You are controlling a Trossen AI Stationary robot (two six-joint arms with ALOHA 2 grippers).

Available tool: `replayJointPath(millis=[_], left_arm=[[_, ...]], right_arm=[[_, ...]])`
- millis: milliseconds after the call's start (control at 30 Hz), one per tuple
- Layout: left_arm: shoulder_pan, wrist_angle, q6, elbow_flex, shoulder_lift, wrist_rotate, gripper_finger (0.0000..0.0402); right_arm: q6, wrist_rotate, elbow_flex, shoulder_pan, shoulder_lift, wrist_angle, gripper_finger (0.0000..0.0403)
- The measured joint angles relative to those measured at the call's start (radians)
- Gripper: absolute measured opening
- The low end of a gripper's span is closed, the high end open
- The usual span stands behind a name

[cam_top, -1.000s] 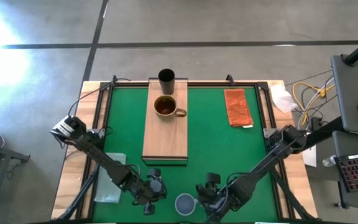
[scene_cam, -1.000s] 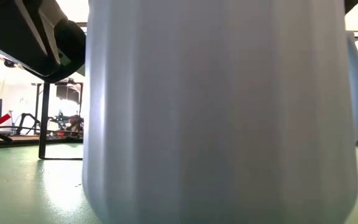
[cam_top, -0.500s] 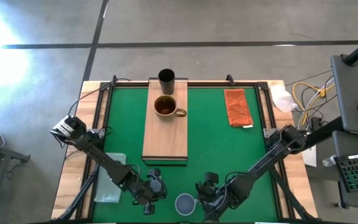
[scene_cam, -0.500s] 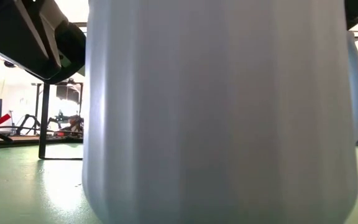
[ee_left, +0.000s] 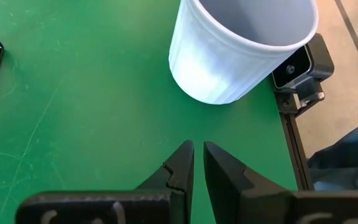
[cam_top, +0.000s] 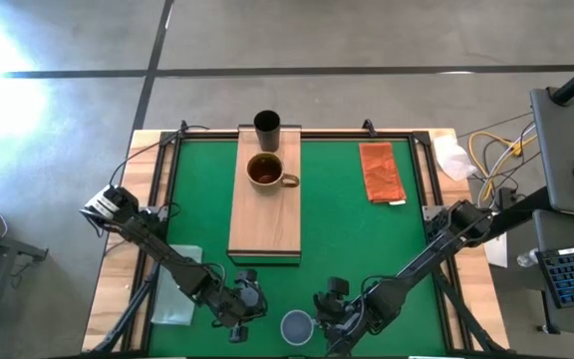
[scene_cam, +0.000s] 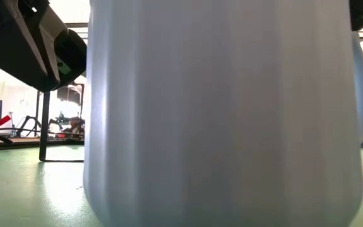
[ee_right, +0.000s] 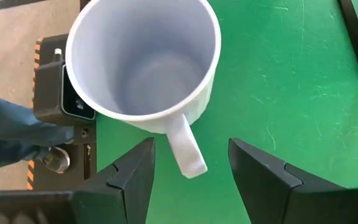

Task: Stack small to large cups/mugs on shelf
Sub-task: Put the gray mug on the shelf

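The pale blue-grey mug (cam_top: pixel 296 326) stands upright on the green mat at the near edge; it fills the low view (scene_cam: pixel 225 113). My right gripper (ee_right: pixel 191 165) is open just right of it, its fingers on either side of the mug's handle (ee_right: pixel 186 148) without touching. My left gripper (ee_left: pixel 197 155) is shut, just left of the mug (ee_left: pixel 241 50), empty. The brown mug (cam_top: pixel 266 172) and the black cup (cam_top: pixel 267 125) stand on the light-wood shelf (cam_top: pixel 265 224).
An orange-brown cloth (cam_top: pixel 381 172) lies at the far right of the mat. A clear plastic bag (cam_top: pixel 179 284) lies at the near left. A small camera unit (ee_right: pixel 64 93) sits at the near edge behind the mug.
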Motion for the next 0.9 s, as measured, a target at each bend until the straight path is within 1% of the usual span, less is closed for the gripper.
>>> replayJointPath(millis=[233,433,600,900], left_arm=[[0.000,0.000,0.000,0.000,0.000,0.000,0.0022],[0.000,0.000,0.000,0.000,0.000,0.000,0.0022],[0.000,0.000,0.000,0.000,0.000,0.000,0.0022],[0.001,0.000,0.000,0.000,0.000,0.000,0.0022]], right_arm=[[0.016,0.000,-0.030,-0.001,0.001,0.042,0.0195],[0.045,0.000,-0.048,-0.004,0.001,0.049,0.0184],[0.050,0.000,-0.060,-0.005,0.001,0.068,0.0162],[0.036,-0.008,-0.064,-0.006,0.001,0.070,0.0107]])
